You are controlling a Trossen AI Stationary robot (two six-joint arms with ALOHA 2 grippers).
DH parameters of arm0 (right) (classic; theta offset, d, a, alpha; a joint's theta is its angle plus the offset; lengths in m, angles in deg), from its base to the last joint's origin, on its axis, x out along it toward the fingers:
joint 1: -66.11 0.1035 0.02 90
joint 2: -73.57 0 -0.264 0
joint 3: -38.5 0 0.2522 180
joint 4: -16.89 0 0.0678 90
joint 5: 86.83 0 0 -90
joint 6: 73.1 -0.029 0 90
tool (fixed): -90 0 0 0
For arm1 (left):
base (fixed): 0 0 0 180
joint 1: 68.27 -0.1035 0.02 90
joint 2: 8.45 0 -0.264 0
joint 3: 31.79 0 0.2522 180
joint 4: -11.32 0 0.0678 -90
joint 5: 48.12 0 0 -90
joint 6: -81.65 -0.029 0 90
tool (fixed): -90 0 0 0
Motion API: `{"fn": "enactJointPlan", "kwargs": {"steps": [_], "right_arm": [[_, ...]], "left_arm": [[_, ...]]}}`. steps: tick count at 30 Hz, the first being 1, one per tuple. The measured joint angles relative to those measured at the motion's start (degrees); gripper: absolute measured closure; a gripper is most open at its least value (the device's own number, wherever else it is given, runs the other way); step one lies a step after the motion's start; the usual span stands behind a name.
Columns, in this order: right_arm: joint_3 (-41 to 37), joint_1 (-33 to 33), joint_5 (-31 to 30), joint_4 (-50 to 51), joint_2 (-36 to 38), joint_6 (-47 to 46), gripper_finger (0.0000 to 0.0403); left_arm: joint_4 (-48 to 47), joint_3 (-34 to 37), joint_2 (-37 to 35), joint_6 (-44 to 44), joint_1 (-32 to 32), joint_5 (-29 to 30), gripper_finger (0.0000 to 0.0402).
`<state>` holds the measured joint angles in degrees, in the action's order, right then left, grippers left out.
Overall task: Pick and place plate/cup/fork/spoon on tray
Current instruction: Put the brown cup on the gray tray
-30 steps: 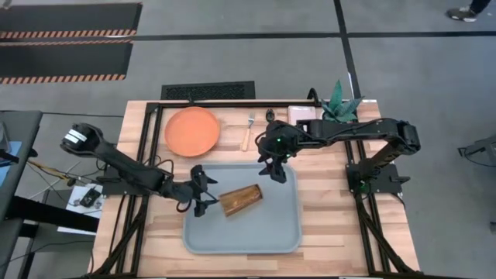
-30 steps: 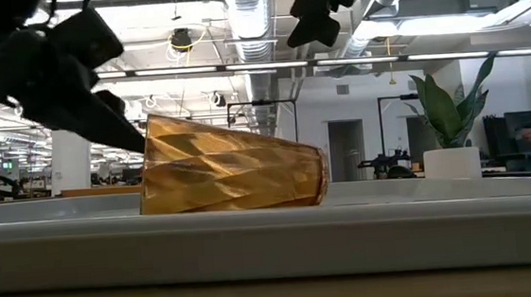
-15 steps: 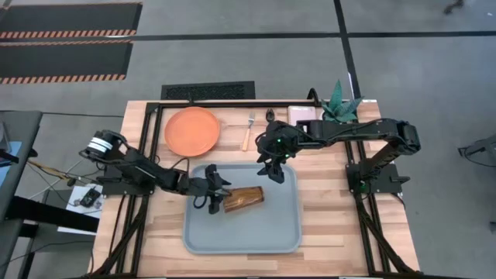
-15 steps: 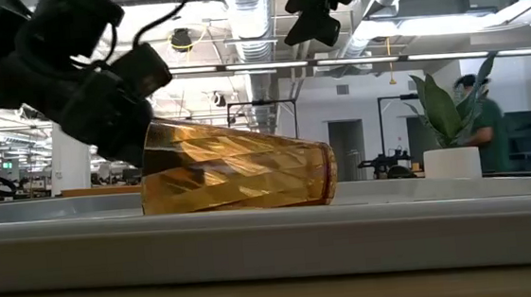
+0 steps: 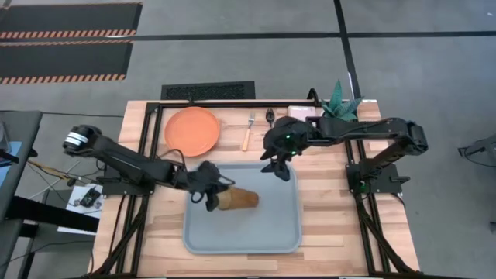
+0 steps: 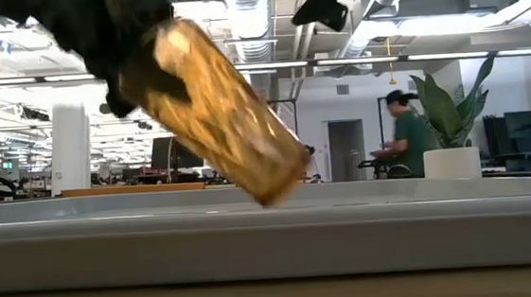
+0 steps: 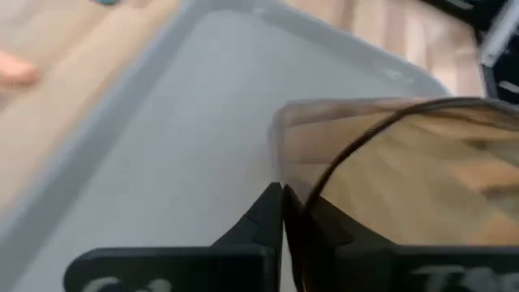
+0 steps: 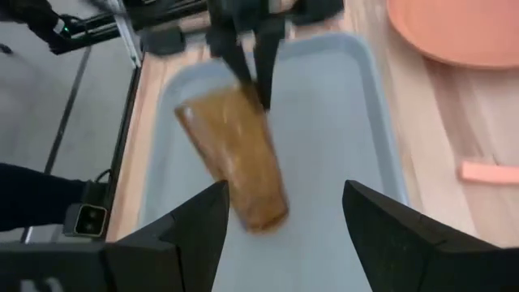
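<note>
The amber cup (image 5: 237, 199) sits tilted over the grey tray (image 5: 263, 230). My left gripper (image 5: 208, 187) is shut on its left, open end. In the low view the cup (image 6: 220, 109) slants down from the gripper to the tray (image 6: 394, 216). My right gripper (image 5: 277, 166) hangs open above the tray's far edge, and its wrist view looks down on the cup (image 8: 235, 154). The orange plate (image 5: 192, 130), the fork (image 5: 248, 132) and the spoon (image 5: 270, 117) lie on the table beyond the tray. My left gripper pinches the cup's wall at the open rim (image 7: 324, 172), one finger (image 7: 263, 223) outside and the other inside. It comes from the table's left, slanting down. The cup tilts with its open end raised and its closed end (image 6: 271, 194) down at the tray floor; whether that end touches, I cannot tell.
A potted plant (image 5: 341, 105) and a small white dish (image 5: 304, 113) stand at the table's far right. A person (image 6: 402, 133) is in the room behind. Bare tray floor lies near and right of the cup.
My left gripper has gone right to the lying cup, shut on its open rim and risen. The cup's open end has come up while its closed end has stayed low, so the cup now stands tilted.
</note>
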<state>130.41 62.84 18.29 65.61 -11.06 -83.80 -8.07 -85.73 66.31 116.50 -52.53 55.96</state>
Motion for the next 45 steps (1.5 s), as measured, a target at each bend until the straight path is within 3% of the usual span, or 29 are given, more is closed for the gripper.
{"fn": "enactJointPlan", "kwargs": {"steps": [6, 12, 24, 45], "right_arm": [[0.02, -0.2, -1.79, 2.16, 6.23, 0.02, 0.0138], [0.0, -0.15, -5.07, 4.2, 10.3, 0.02, 0.0138], [0.0, -0.09, -5.16, 5.33, 11.73, 0.03, 0.0138], [0.0, -0.11, -5.16, 5.97, 11.4, 0.17, 0.0138]], "left_arm": [[-30.66, -13.41, -4.85, 4.91, -1.1, 1.86, 0.0399], [-44.72, -17.81, -4.3, 3.56, -5.44, -5.13, 0.04], [-54.26, -17.68, -3.53, -3.22, -19.56, -9.56, 0.0401], [-58.4, -18.59, -2.77, -6.45, -22.88, -11.2, 0.0401]]}}
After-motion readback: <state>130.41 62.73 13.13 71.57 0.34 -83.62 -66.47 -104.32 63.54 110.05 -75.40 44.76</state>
